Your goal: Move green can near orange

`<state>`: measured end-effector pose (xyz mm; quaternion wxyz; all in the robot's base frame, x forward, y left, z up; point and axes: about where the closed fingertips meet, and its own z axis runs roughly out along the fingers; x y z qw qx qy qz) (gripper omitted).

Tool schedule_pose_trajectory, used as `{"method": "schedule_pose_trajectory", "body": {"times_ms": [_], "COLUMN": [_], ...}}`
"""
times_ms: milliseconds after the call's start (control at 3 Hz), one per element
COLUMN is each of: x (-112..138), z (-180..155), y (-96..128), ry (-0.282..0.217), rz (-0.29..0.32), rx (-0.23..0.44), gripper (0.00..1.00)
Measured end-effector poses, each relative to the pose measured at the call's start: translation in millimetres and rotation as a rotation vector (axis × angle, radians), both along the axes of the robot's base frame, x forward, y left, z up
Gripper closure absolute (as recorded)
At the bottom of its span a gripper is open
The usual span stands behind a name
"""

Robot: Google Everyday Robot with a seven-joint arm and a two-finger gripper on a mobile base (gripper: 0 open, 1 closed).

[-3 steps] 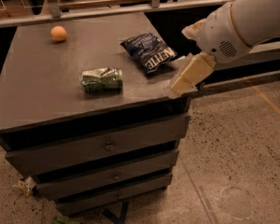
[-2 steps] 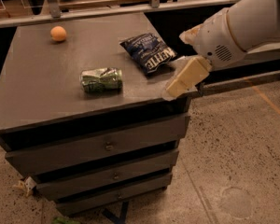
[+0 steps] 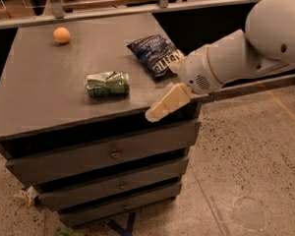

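The green can (image 3: pixel 107 83) lies on its side near the middle of the dark cabinet top (image 3: pixel 44 97). It is dented and shiny with pale markings. The orange (image 3: pixel 61 35) sits at the far left back of the top, well apart from the can. My gripper (image 3: pixel 158 110), cream-coloured at the end of a white arm, hangs over the front right edge of the top. It is to the right of the can, a little nearer the camera, and touches nothing.
A dark blue chip bag (image 3: pixel 156 55) lies at the back right of the top, close to my arm (image 3: pixel 236 58). The cabinet has three drawers (image 3: pixel 113 154) below. A rail and shelf run behind it. Speckled floor (image 3: pixel 250 171) lies to the right.
My gripper and arm have moved left and down along the cabinet's front right edge, closer to the green can. The can, orange and bag have not moved.
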<state>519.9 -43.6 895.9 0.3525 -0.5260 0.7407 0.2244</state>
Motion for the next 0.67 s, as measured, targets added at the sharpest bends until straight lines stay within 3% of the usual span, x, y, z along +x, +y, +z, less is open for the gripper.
{"method": "schedule_pose_trajectory", "body": {"times_ms": [333, 667], "x": [10, 32], "z": [-19, -24], "y": [15, 30], "ry": [0.005, -0.064], "rz": [0.009, 0.036], "rx": [0.060, 0.146], "gripper": [0.00, 0.00]}}
